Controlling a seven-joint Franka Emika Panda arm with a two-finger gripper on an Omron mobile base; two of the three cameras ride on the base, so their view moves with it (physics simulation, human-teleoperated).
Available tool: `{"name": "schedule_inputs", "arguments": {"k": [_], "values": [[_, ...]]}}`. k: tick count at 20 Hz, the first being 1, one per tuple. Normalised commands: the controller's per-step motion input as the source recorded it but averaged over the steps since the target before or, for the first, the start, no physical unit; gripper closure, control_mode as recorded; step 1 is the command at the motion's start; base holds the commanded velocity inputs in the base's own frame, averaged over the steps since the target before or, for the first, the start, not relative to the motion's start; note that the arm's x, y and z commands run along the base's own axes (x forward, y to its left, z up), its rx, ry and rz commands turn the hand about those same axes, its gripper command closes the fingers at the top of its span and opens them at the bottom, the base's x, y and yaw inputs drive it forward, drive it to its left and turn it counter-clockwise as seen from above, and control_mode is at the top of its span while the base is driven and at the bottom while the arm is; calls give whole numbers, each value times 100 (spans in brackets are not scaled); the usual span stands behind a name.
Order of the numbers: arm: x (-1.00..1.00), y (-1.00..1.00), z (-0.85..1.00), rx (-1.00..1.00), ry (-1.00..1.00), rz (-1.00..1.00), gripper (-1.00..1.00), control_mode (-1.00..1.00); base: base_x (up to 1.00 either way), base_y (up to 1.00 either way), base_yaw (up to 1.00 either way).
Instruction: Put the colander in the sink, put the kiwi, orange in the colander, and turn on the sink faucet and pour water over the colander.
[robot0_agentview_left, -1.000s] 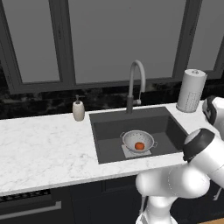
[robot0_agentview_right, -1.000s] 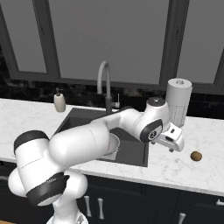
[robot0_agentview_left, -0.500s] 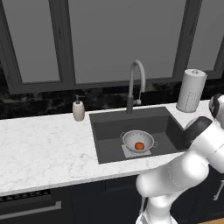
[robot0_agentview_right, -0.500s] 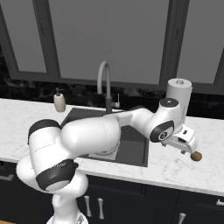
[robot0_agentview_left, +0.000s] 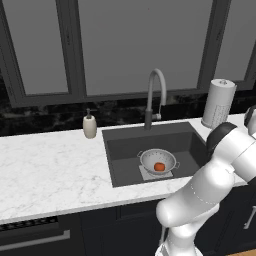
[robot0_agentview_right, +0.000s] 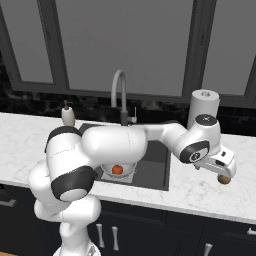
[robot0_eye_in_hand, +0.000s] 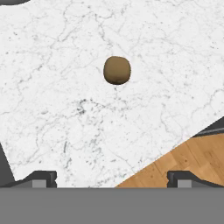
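A: Going from the left, what stands on the desk (robot0_agentview_left: 45, 170)?

B: A small beige soap bottle (robot0_agentview_left: 89, 125) on the white marble, then the dark sink (robot0_agentview_left: 122, 145) with the tall grey tap (robot0_agentview_left: 155, 95) behind it. The colander (robot0_agentview_left: 158, 161) sits on the sink floor with the orange (robot0_agentview_left: 159, 166) inside it. A paper towel roll (robot0_agentview_left: 218, 103) stands upright past the sink's right edge.

A: And the kiwi?

B: The kiwi (robot0_eye_in_hand: 117, 70) lies alone on the marble right of the sink, near the desk's front edge, nothing crowding it.

A: The jaws?

B: The gripper (robot0_agentview_right: 224, 172) hangs well above the marble, off to one side of the kiwi, jaws spread wide, grasping nothing.

A: The room?

B: Dark windows (robot0_agentview_left: 140, 45) over a black backsplash, dark cabinets (robot0_agentview_right: 150, 232) below, wood floor (robot0_eye_in_hand: 183, 157).
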Motion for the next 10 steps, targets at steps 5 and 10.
{"name": "schedule_inputs", "arguments": {"k": [5, 10], "values": [[20, 0, -20, 0, 0, 0, -100, -100, 0, 0, 0], [9, -1, -17, 0, 0, 0, -100, -100, 0, 0, 0]]}}
